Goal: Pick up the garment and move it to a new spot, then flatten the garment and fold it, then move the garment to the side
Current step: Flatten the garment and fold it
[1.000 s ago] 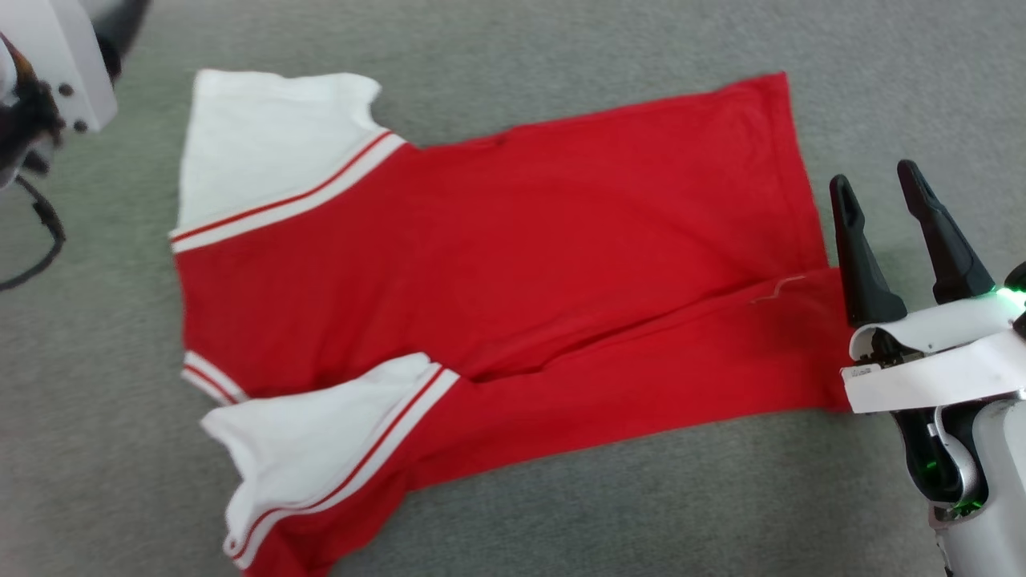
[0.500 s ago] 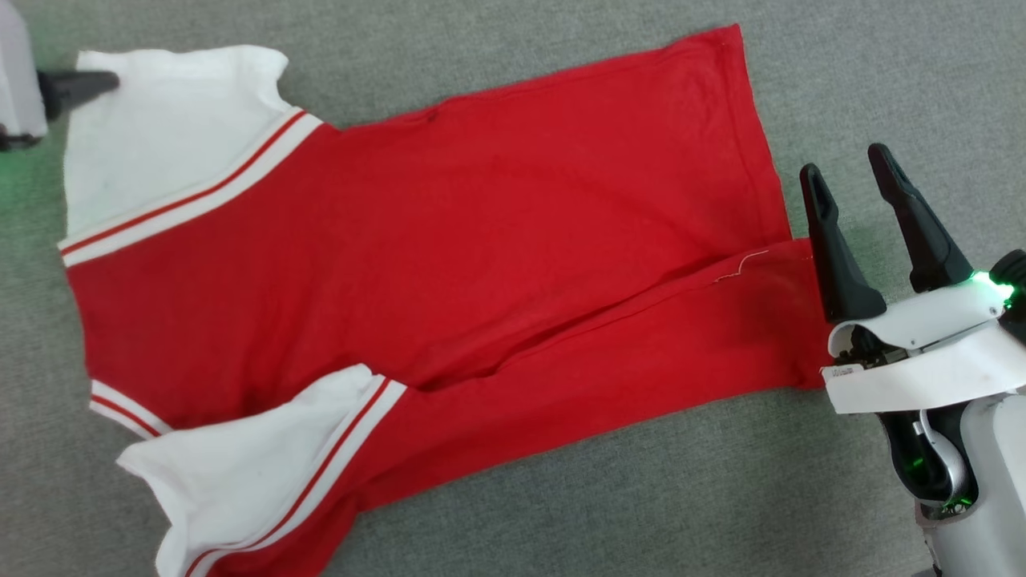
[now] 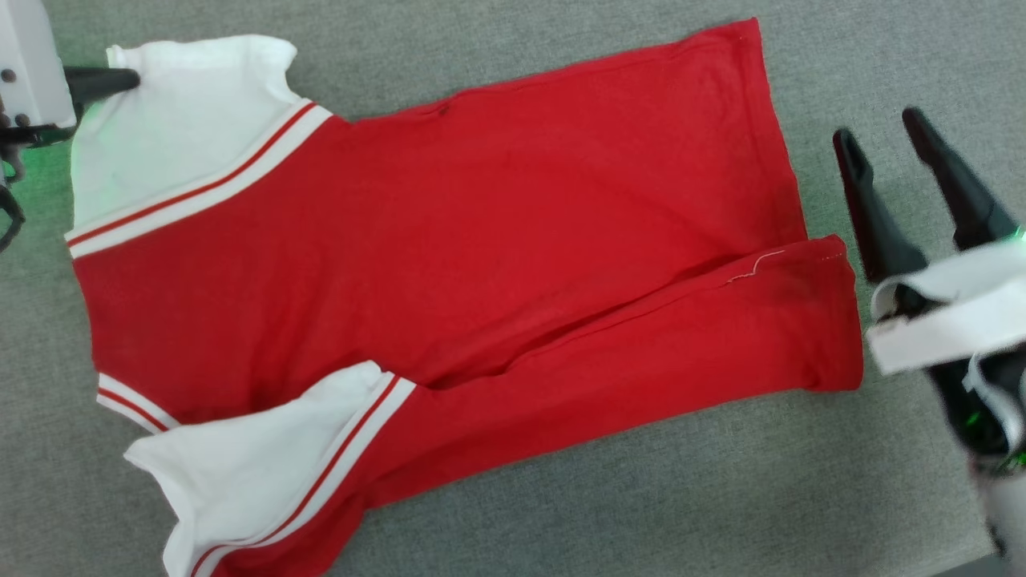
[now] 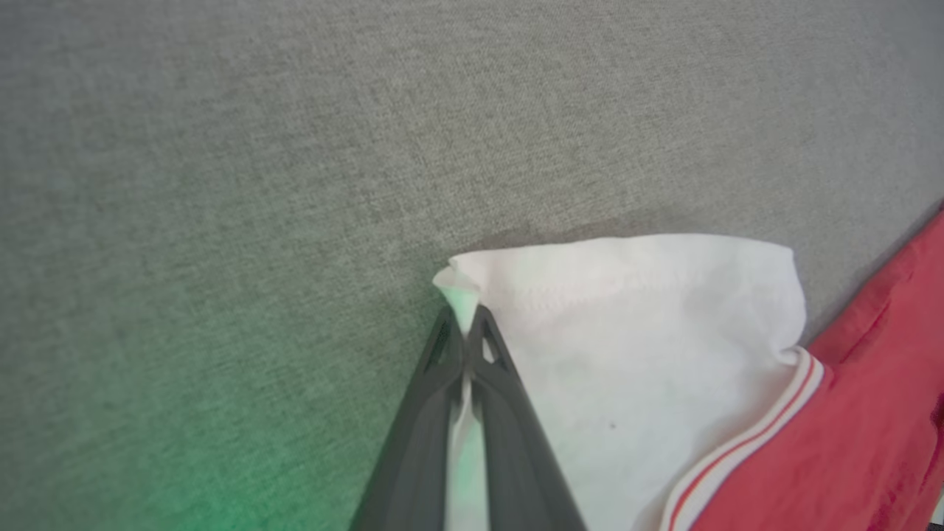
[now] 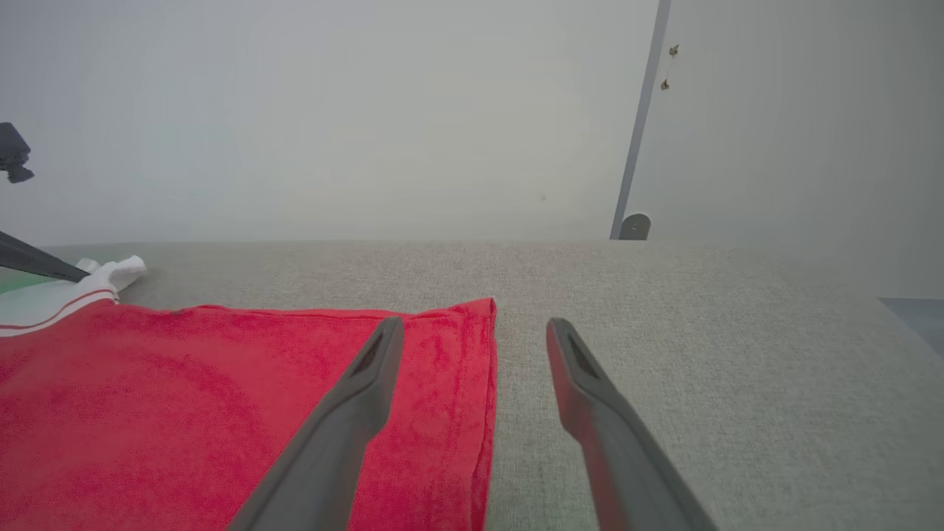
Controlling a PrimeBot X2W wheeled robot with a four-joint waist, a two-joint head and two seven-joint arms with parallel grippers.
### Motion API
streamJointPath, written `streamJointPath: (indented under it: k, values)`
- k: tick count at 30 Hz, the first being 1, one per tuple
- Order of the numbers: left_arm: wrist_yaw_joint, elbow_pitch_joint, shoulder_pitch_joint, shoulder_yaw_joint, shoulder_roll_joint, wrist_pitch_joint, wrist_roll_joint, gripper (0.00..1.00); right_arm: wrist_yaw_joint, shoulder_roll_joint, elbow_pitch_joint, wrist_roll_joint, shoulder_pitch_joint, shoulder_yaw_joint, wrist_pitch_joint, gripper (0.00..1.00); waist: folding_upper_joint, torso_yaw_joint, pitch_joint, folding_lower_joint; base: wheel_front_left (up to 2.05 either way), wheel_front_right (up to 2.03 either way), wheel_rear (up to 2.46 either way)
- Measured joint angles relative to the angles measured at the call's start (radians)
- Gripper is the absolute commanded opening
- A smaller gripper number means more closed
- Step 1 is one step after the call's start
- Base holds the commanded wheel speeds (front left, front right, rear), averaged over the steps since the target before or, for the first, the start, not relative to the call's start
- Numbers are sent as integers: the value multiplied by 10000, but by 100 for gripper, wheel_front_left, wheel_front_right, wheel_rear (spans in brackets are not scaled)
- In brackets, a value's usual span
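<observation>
1. The garment (image 3: 449, 240) lay spread flat on the grey worktop (image 3: 641, 497). Its sleeves pointed to the robot's left and its hem (image 3: 773, 120) to the right. The near long side looked already turned in over the body.
2. The left pincer (image 3: 132, 78) was shut tight on the outer corner of the far sleeve (image 3: 184, 120) (the wrist view showed white cloth nipped between the tips (image 4: 464, 317)).
3. The right pincer (image 3: 880, 128) stood wide open with nothing in it. It sat just right of the hem, clear of the cloth.
4. Step in hand, as I judged it: folding, with the far sleeve just gripped.
5. The next move likely calls for taking the right pincer to the hem's far corner and gripping it, while the left holds the sleeve corner in place.
6. Against a second ago: the left pincer had been out beyond the sleeve and open, and had since reached the corner and closed. The right pincer had overlapped the hem's near corner and had since drawn off to the side (the head camera also shifted).
</observation>
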Motion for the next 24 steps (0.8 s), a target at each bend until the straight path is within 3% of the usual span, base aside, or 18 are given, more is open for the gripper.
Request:
streamJointPath:
  k: [7,11,14,21,24]
  values:
    - [0,-240,-32,-96,-140,-245,-157,0,2,-1267,871,514,-2234,1035,3829,100,0,238,46,0,0,0,0]
    - [0,-397,-105,-201,-345,-324,-265,0,0,-1743,1630,1342,-3777,1595,6261,100,0,486,114,0,0,0,0]
    - [0,-512,-148,-207,-451,-405,-437,0,2,-1720,2355,2088,-4675,1753,7524,100,0,679,175,0,0,0,0]
    - [-4,-773,-296,-399,-646,-556,-608,0,0,-1647,3822,2543,-6046,2612,9267,100,0,1099,357,0,0,0,0]
    - [-4,-953,-347,-495,-690,-635,-700,0,2,-1639,4259,2543,-6353,2911,9375,100,0,1239,439,0,0,0,0]
